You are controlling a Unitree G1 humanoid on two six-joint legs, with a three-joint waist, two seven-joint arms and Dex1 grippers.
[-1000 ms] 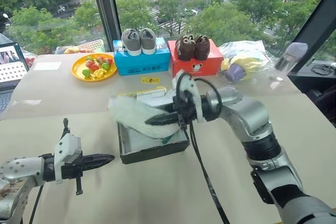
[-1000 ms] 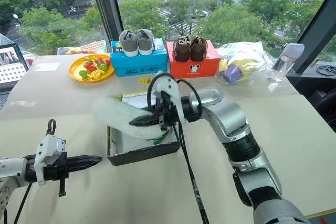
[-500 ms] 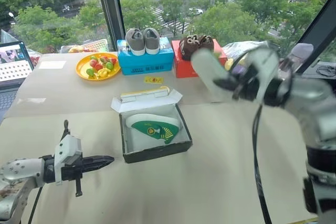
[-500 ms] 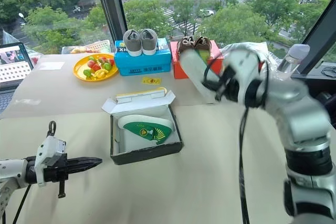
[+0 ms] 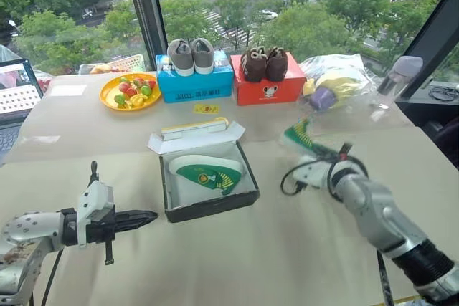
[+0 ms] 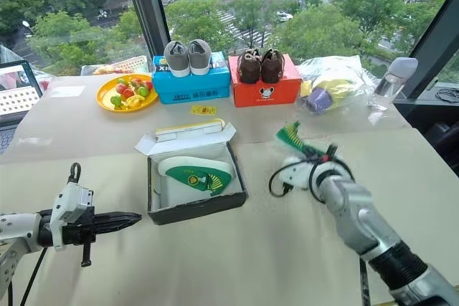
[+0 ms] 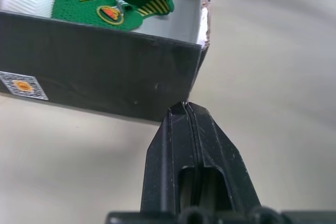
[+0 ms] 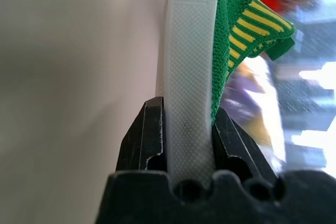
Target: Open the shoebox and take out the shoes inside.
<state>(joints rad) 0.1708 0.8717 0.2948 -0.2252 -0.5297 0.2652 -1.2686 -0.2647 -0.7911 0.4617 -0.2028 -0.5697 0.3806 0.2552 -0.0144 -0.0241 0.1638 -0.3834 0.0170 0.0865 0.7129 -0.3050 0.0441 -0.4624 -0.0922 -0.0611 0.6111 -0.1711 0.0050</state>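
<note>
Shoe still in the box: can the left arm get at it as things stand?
Probably yes. The shoebox stands open, its lid folded back, and the shoe lies uncovered inside. The left gripper sits shut just outside the near wall; it would need to open and clear that wall from above.

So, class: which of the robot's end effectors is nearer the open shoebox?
Left. The left end effector is shut, its tip right at a corner of the shoebox. The right end effector is off to the box's other side, clamped on a green shoe.
</note>
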